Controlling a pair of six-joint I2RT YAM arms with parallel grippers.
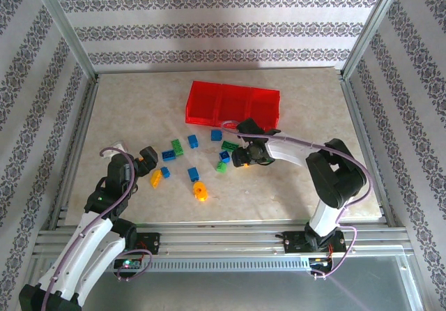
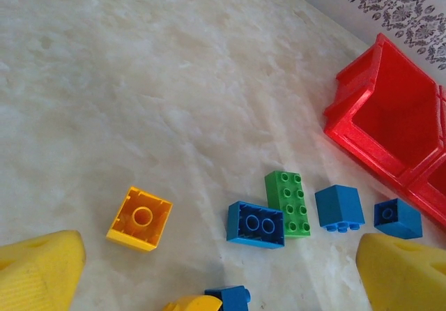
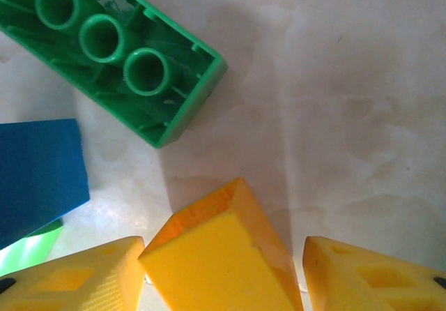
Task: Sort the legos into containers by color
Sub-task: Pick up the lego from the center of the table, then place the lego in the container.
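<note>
The red tray (image 1: 202,119) of containers lies at the back middle of the table, and its end compartment (image 2: 362,95) looks empty in the left wrist view. Several legos are scattered in front of it. My right gripper (image 1: 240,159) hangs low among them, closing on a tilted yellow-orange lego (image 3: 209,255) between its fingers. An upside-down green lego (image 3: 118,53) and a blue one (image 3: 38,175) lie just beyond it. My left gripper (image 1: 148,156) stands open over the left legos: an orange one (image 2: 139,219), a blue one (image 2: 256,224) and a green one (image 2: 287,203).
Metal frame posts and patterned walls close in the table on three sides. A yellow lego (image 1: 156,178) and an orange one (image 1: 200,191) lie nearest the front edge. Bare table stretches to the right of the right arm and behind the left gripper.
</note>
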